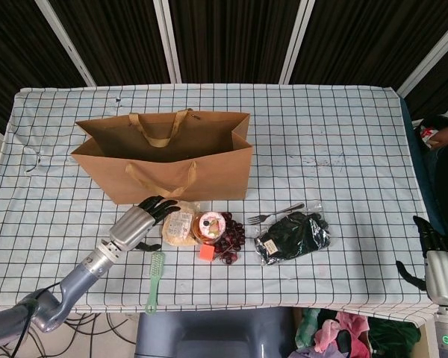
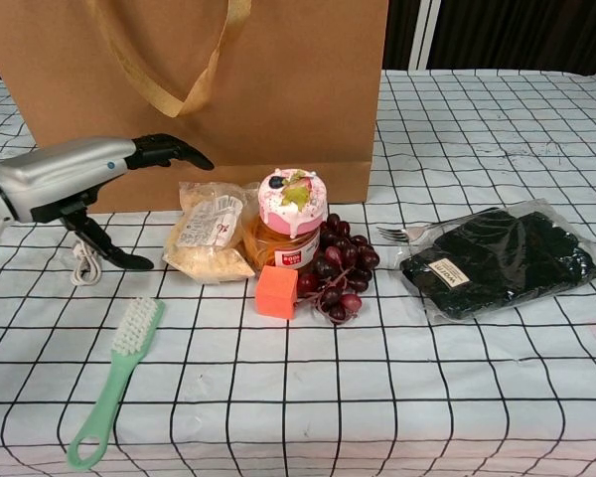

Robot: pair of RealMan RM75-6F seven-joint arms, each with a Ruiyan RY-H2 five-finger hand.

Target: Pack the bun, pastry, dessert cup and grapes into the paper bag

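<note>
We are holding our left robot hand (image 1: 138, 221) just above the bench (image 1: 343, 149), fingers spread and empty, its fingertips (image 2: 184, 154) reaching toward the wrapped bun (image 2: 211, 232) from the left, thumb hanging low beside the white cable (image 2: 83, 260). We are keeping our right robot hand (image 1: 437, 261) at the bench's near right corner, fingers apart and gripping nothing. The brown paper bag (image 1: 164, 158) is standing upright and open behind the food, its ribbon handles drooping. The bun is lying just in front of the bag, touching the dessert cup (image 2: 289, 221) with its pink topping; the red grapes (image 2: 338, 273) are resting against the cup's right side, and an orange cube (image 2: 276, 291) is sitting just in front of the cup. The dark fabric item (image 2: 502, 260) in its clear wrapper is lying further right, with a fork (image 1: 275, 212) beside it. A green brush (image 2: 114, 383) is lying near the front edge.
</note>
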